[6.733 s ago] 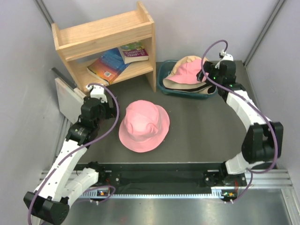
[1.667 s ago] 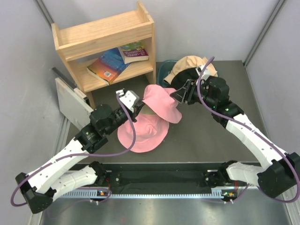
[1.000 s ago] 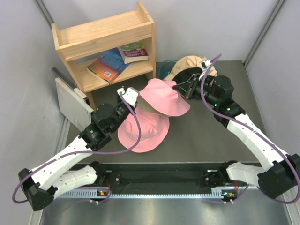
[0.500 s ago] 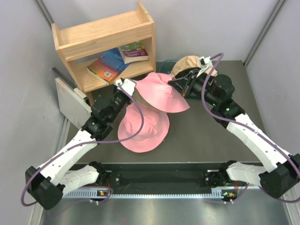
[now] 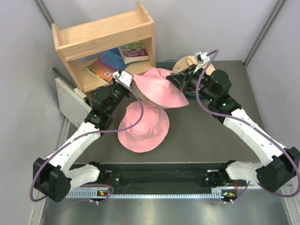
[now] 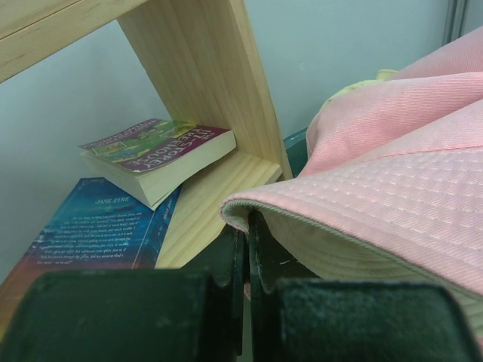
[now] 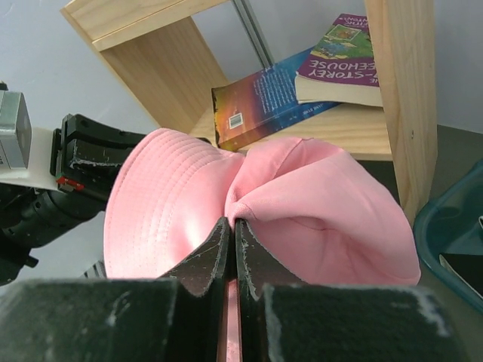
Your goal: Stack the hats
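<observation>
Both grippers hold one pink hat (image 5: 159,89) in the air, stretched between them above the table. My left gripper (image 5: 130,83) is shut on its brim edge (image 6: 249,207), seen close in the left wrist view with the jaws (image 6: 247,230) pressed together. My right gripper (image 5: 182,83) is shut on a pinched fold of the hat's crown (image 7: 317,204), jaws meeting at the crease (image 7: 232,225). A second pink hat (image 5: 143,127) lies domed on the dark table below and nearer. A tan hat (image 5: 185,63) shows behind the right gripper.
A wooden bookshelf (image 5: 105,35) with books (image 5: 112,63) stands at the back left, close behind the lifted hat. A teal tub (image 7: 453,241) holds the tan hat at the back. A grey slab (image 5: 70,103) leans beside the shelf.
Both grippers have carried the held pink hat upward and to the left, nearer the shelf. The lower pink hat has not moved.
</observation>
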You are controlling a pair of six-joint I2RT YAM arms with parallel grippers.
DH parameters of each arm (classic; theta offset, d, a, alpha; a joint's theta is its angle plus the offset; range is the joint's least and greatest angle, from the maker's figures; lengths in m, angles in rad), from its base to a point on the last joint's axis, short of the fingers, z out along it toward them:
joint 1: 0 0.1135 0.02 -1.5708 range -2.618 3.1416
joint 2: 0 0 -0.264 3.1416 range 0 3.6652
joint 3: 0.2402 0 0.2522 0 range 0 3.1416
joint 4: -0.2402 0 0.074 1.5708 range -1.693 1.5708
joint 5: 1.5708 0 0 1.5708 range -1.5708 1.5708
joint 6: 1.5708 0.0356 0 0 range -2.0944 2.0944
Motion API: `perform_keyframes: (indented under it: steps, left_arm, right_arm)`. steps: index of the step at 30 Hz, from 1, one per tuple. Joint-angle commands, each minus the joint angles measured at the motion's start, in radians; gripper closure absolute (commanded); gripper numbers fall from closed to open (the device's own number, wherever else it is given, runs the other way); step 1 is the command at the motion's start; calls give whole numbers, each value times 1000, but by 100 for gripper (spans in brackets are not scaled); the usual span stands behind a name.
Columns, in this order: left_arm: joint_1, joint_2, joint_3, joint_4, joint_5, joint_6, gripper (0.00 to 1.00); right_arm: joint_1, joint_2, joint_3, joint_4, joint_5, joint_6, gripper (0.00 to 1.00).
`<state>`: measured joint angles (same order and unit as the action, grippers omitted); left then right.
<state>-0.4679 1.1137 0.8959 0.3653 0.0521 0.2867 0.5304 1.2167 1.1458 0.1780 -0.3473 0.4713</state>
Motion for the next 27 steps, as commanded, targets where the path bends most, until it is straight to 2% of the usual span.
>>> perform_keyframes:
  steps: [1, 5, 9, 16, 20, 21, 22, 27]
  left_arm:
    - [35, 12, -1, 89, -72, -4, 100]
    - [48, 37, 26, 63, -63, -17, 100]
    - [48, 11, -24, 89, -93, -44, 100]
    - [48, -181, -204, 40, -142, -185, 100]
    - [48, -326, -249, -121, -97, -282, 59]
    - [48, -350, -250, -161, -94, -344, 41]
    - [46, -371, -253, -245, -92, -371, 35]
    - [46, -509, -229, -524, -133, -577, 25]
  right_arm:
    - [8, -19, 43, 120, -7, -42, 100]
    - [11, -14, 57, 110, -24, -49, 100]
    - [19, -26, 42, 110, -25, -48, 100]
    - [94, -101, -70, 98, -24, -10, 100]
    - [175, -157, -115, 81, 48, -5, 100]
    - [189, -167, -127, 78, 60, -5, 100]
    - [203, -181, -132, 72, 70, -5, 100]
    - [261, -200, -162, 57, 113, 6, 100]
